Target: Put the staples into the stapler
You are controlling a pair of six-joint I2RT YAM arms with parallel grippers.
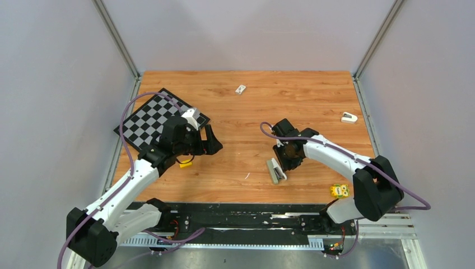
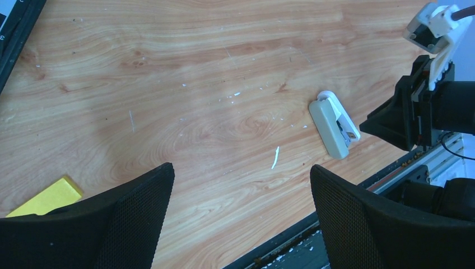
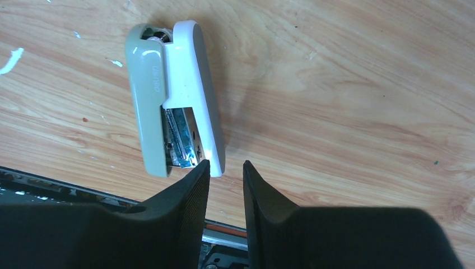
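The stapler [image 1: 275, 170] lies on its side on the wooden table, grey and white, slightly gaping so that its shiny metal channel [image 3: 182, 140] shows. It also shows in the right wrist view [image 3: 168, 95] and the left wrist view [image 2: 334, 124]. My right gripper [image 3: 226, 168] is just beside the stapler's open end, jaws a narrow gap apart with nothing between them; it also shows in the top view [image 1: 283, 160]. My left gripper [image 2: 241, 174] is wide open and empty over bare wood, left of the stapler [image 1: 215, 144]. A thin whitish sliver [image 2: 275, 157] lies between them; I cannot tell whether it is staples.
A tiny white box [image 1: 241, 89] lies at the far middle. A yellow block [image 1: 186, 163] lies under my left wrist. A checkerboard [image 1: 147, 119] is at the far left, a small white-grey object [image 1: 349, 117] at the far right, and a yellow toy [image 1: 338, 190] by the front edge.
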